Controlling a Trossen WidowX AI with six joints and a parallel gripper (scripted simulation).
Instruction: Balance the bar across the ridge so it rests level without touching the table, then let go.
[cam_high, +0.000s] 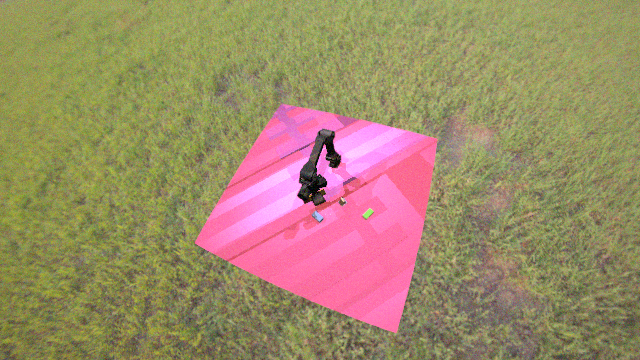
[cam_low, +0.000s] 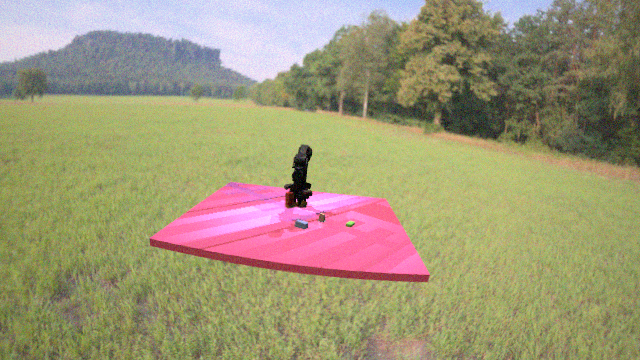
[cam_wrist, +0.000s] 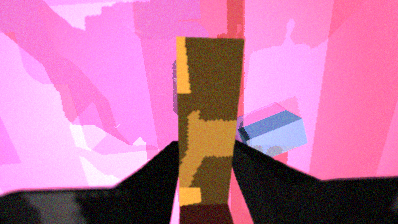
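The orange bar (cam_wrist: 211, 80) (cam_low: 289, 199) is long and partly in shadow. My gripper (cam_wrist: 204, 146) (cam_high: 315, 196) is shut on it, with a black finger on each side. In the wrist view the bar runs up the middle of the picture. In the top and exterior views the arm largely hides it, and it is held above the pink table (cam_high: 350, 280) (cam_low: 280, 250). A small brownish upright piece (cam_high: 342, 201) (cam_low: 321, 217) stands on the table beyond the gripper; it is too small to tell whether it is the ridge.
A blue block (cam_high: 317, 216) (cam_low: 301, 224) (cam_wrist: 280, 136) lies on the table near the gripper, to the right of the bar in the wrist view. A flat green block (cam_high: 368, 214) (cam_low: 350, 224) lies further right in the top and exterior views. Patchy shadows and reflections cover the table.
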